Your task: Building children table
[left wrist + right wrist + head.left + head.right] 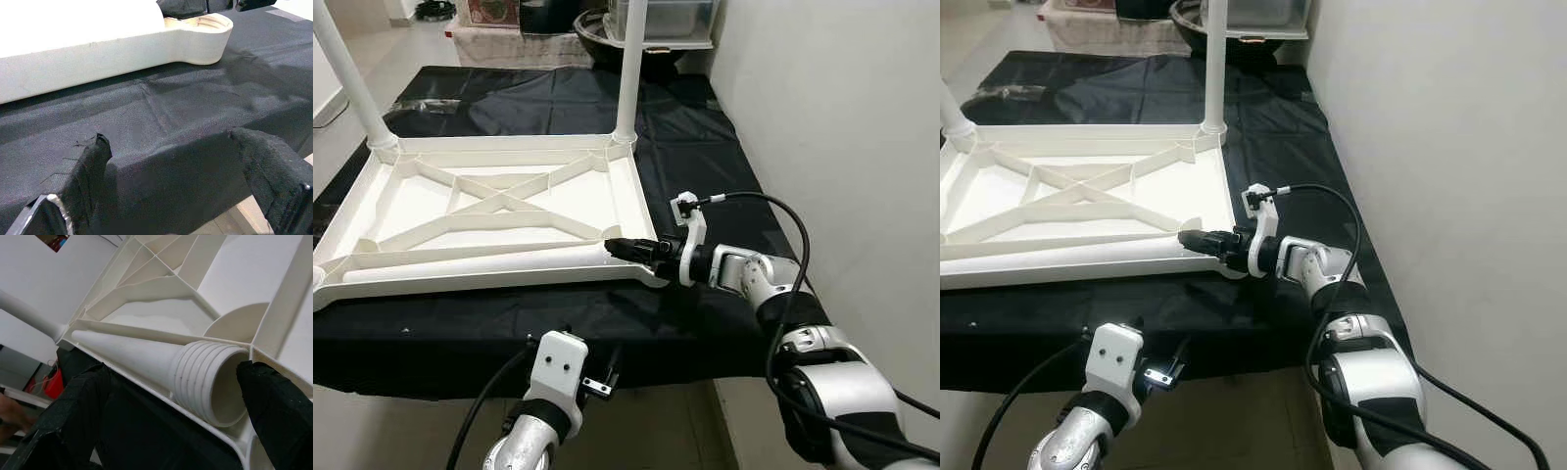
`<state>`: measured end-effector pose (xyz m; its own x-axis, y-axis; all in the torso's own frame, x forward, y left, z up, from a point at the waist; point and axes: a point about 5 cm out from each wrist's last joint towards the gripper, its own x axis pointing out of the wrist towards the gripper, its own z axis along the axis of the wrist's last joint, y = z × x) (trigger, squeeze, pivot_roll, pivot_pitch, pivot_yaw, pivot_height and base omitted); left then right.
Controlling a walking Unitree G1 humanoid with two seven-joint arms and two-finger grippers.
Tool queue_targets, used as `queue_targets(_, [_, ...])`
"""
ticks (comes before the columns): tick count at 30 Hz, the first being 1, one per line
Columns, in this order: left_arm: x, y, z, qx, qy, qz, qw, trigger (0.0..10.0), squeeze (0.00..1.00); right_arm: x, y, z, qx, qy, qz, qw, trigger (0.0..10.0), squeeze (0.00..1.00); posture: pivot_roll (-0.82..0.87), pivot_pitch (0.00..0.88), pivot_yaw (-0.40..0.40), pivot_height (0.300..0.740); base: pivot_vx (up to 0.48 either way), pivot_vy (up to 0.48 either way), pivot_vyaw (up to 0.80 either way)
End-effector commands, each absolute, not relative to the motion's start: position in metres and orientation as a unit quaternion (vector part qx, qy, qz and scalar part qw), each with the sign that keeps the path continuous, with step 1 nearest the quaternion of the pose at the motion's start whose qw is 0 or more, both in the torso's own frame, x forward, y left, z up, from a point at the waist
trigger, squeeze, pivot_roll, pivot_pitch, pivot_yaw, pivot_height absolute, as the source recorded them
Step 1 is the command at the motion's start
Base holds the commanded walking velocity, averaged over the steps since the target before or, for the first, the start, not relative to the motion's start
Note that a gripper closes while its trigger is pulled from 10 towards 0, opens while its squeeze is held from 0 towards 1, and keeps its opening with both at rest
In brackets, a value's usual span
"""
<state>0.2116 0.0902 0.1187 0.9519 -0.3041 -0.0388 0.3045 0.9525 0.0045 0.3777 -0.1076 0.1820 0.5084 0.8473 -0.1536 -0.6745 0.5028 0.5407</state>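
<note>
The white plastic tabletop (509,149) lies upside down on a table draped in black cloth (558,98). Two white legs (631,69) (347,73) stand upright in its far corners. A loose leg (480,260) lies inside the tabletop along the near rim, its threaded end (210,382) at the near right corner. My right gripper (617,247) reaches in from the right, open, with one finger on either side of that threaded end. My left gripper (602,382) hangs low at the table's front edge, open, facing the cloth below the corner socket (205,34).
A white wall (832,98) runs close along the table's right side. A basket (509,41), a dark bowl (597,34) and a plastic box (671,20) stand behind the table. Bare floor (656,431) lies below the front edge.
</note>
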Motion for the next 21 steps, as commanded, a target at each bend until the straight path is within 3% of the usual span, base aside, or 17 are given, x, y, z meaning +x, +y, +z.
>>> queue_targets(1, [0.209, 0.088, 0.119, -0.001, 0.021, -0.156, 0.988, 10.0, 0.00, 0.375, -0.105, 0.181, 0.210, 0.213, 0.463, 0.834, 10.0, 0.00, 0.11, 0.191, -0.110, 0.740, 0.000, 0.000, 0.00])
queue_targets(13, [0.209, 0.097, 0.129, 0.000, -0.009, -0.120, 0.993, 10.0, 0.00, 0.378, -0.086, 0.178, 0.220, 0.228, 0.456, 0.832, 10.0, 0.00, 0.11, 0.195, -0.123, 0.740, 0.000, 0.000, 0.00])
queue_targets(21, [0.210, 0.094, 0.128, -0.001, -0.007, -0.124, 0.992, 10.0, 0.00, 0.375, -0.069, 0.192, 0.265, 0.194, 0.507, 0.797, 10.0, 0.00, 0.11, 0.194, -0.128, 0.740, 0.000, 0.000, 0.00])
